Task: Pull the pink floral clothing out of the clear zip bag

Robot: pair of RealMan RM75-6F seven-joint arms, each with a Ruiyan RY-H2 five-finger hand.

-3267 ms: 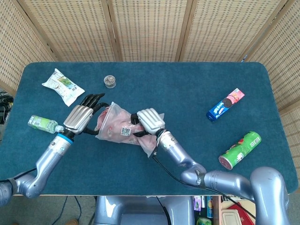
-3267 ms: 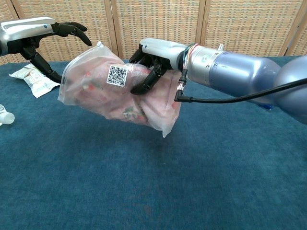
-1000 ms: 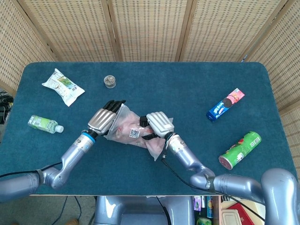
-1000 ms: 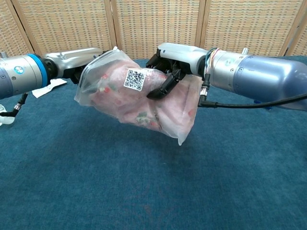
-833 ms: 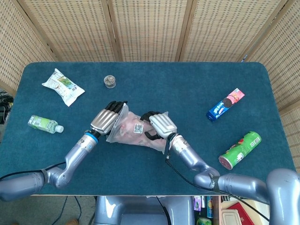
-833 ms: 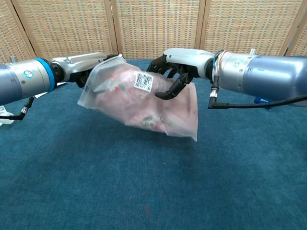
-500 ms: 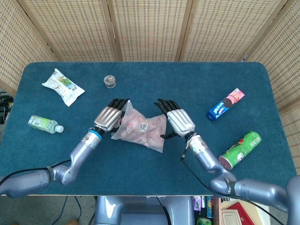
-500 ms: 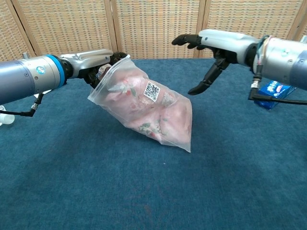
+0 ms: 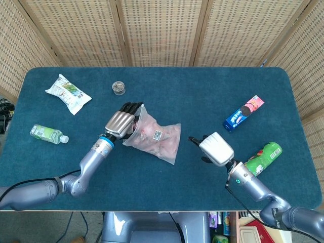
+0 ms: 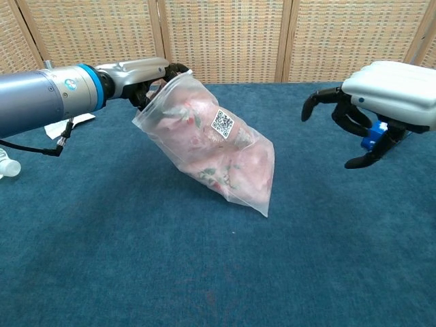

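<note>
The left hand pinches the top edge of the clear plastic zip bag, its dark fingers curled over the zip end in the head view. Gripped there, the bag hangs tilted down and to the right from the hand, its low corner seemingly touching the dark blue felt tabletop, so its weight pulls the contents away from the mouth. The pink floral clothing sits wholly inside, bunched behind the white square QR-code label; none of it is out yet.

The right hand holds nothing: its fingers are apart and loosely curved, well apart from the bag on the right. From there it looks free to reach for the zip end, though whether the zip is open cannot be told.

Beyond them lie a small green-labelled water bottle, a white-and-green snack packet, a small round jar, a blue-and-pink cookie pack and a green crisp tube.
</note>
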